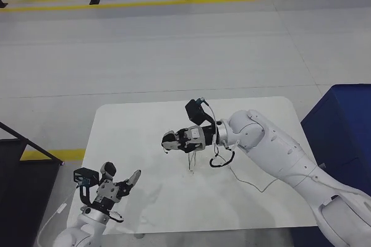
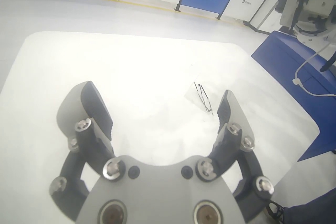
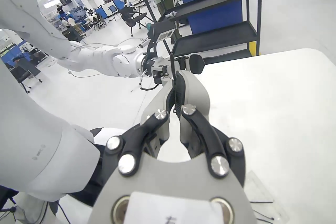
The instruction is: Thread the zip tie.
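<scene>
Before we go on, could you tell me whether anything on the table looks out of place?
Nothing stands out: the right gripper pinches one zip tie, and the spare ties lie together on the table.

Top camera looks down; wrist cameras (close, low) share the table.

Zip tie lower part hidden btwn right gripper pads; clear bag w/ spare ties cut off at pic edge.
</scene>
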### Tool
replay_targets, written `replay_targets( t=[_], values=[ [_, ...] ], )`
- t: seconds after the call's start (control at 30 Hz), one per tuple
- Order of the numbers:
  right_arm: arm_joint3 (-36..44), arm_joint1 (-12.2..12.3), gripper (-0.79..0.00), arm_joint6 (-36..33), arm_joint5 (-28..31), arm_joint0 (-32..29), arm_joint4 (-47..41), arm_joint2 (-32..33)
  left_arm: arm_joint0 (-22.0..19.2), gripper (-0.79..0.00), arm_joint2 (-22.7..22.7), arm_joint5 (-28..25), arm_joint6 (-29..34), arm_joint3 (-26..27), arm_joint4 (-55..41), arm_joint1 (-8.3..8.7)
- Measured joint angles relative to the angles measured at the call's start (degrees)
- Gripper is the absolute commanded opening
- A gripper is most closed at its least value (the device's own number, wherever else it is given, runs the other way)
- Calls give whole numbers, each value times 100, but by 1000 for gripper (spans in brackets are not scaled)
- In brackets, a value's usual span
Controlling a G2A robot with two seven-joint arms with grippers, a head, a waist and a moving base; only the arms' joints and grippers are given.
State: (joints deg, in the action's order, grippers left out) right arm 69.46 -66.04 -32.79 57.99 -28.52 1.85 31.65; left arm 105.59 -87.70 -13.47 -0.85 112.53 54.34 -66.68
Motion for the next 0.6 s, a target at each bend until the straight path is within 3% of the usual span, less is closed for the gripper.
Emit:
replay_targets(
  t=[0.1,0.23,0.33,0.4,0.47,0.6],
  values=[
    [121,-10,-785,130,-78,-155,-99,15,74,0,155,-275,297,105,-312,-6],
    [118,-31,-785,126,-38,-265,-364,26,156,0,150,-682,1225,410,-1835,10],
    [78,-55,-785,42,-4,-282,-520,18,176,0,66,-786,1490,544,-2584,21],
    [53,-72,-785,-47,-35,-291,-581,-1,194,-25,23,-792,1186,551,-2735,6],
    [57,-91,-785,-116,-83,-303,-653,-24,204,-117,66,-773,787,529,-2649,-20],
    [61,-143,-785,-205,-161,-321,-766,-55,189,-120,316,-620,-648,410,-1764,-109]
  ],
)
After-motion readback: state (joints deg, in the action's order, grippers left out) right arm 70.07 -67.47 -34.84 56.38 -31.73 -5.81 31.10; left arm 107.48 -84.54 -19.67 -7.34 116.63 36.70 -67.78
